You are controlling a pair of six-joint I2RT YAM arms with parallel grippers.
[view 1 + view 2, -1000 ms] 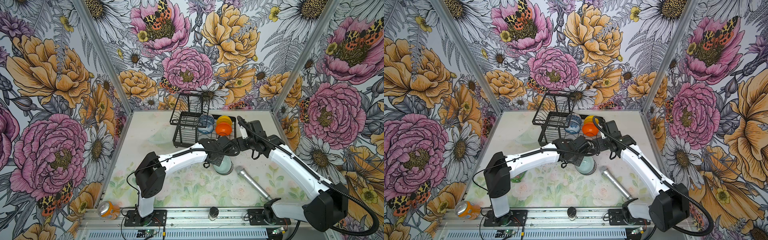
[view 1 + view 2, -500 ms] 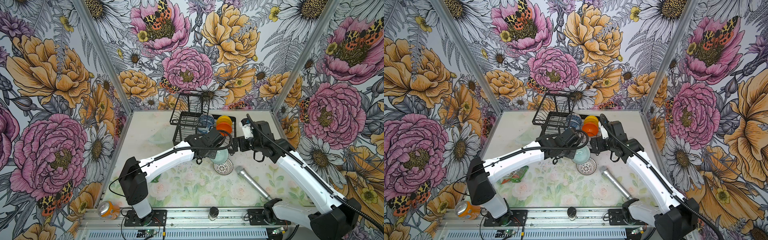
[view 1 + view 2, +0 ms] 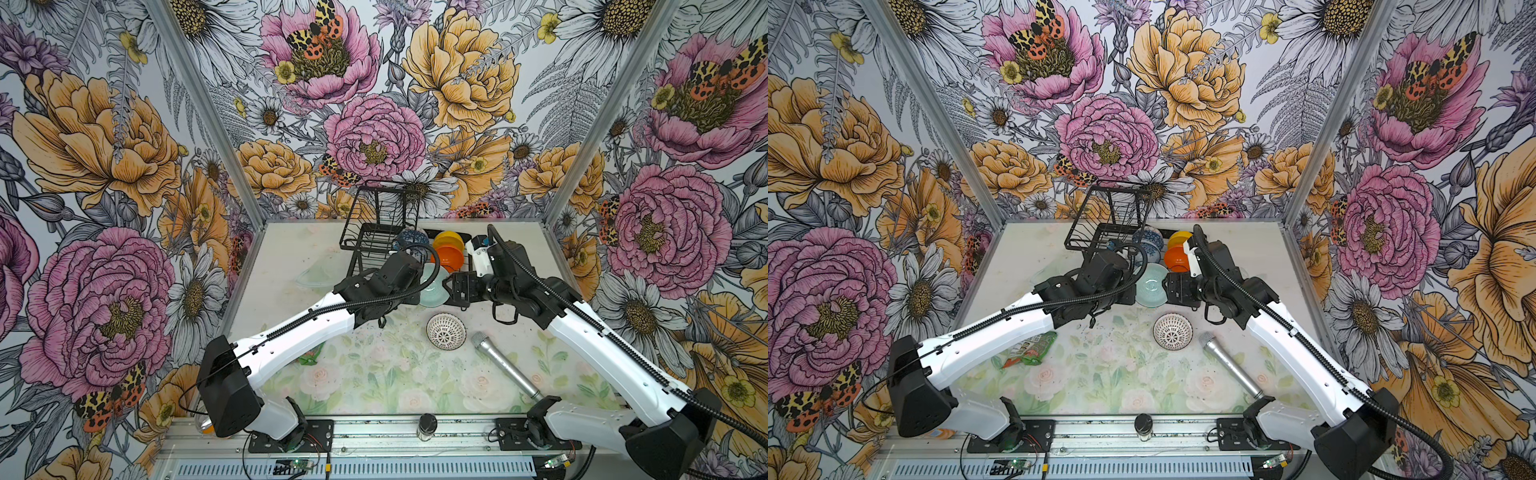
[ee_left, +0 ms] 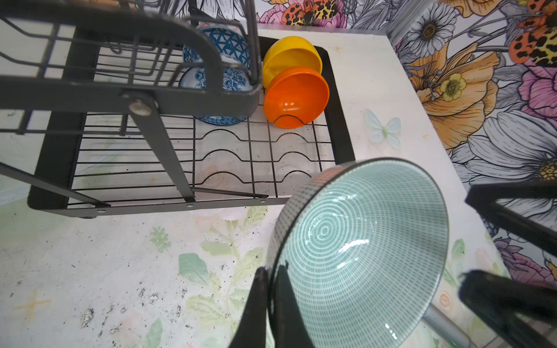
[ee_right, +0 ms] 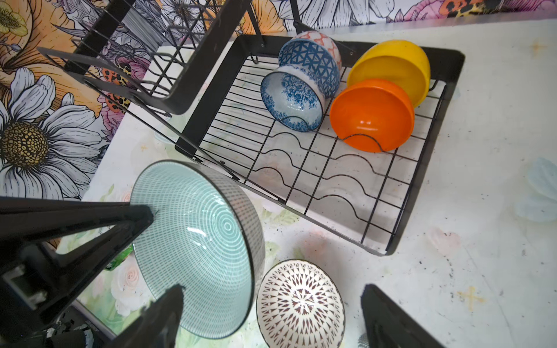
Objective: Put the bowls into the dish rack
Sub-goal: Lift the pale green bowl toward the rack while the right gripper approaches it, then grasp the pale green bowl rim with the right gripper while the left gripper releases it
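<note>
My left gripper [image 4: 269, 271] is shut on the rim of the pale mint green bowl [image 4: 361, 250], which hangs tilted on its side just in front of the dish rack [image 4: 340, 120]. In both top views the mint bowl [image 3: 432, 286] sits between the two wrists. My right gripper [image 5: 271, 289] is open wide beside it, with one finger [image 5: 162, 313] in front of the bowl's inside. The white lattice bowl [image 5: 301, 304] rests on the table below. In the rack's lower tray lean the blue geometric bowl [image 5: 313, 60], the floral bowl [image 5: 292, 99], the yellow bowl [image 5: 391, 66] and the orange bowl [image 5: 373, 114].
A silver microphone [image 3: 503, 365] lies on the table right of the lattice bowl [image 3: 446, 331]. A green packet [image 3: 1030, 349] lies under the left arm. A small dark jar [image 3: 427, 424] stands on the front rail. The rack's raised basket [image 3: 365, 248] overhangs the tray's left half.
The left gripper has lifted the mint bowl off the lattice bowl and carried it back toward the rack. The right gripper has swung in beside the mint bowl.
</note>
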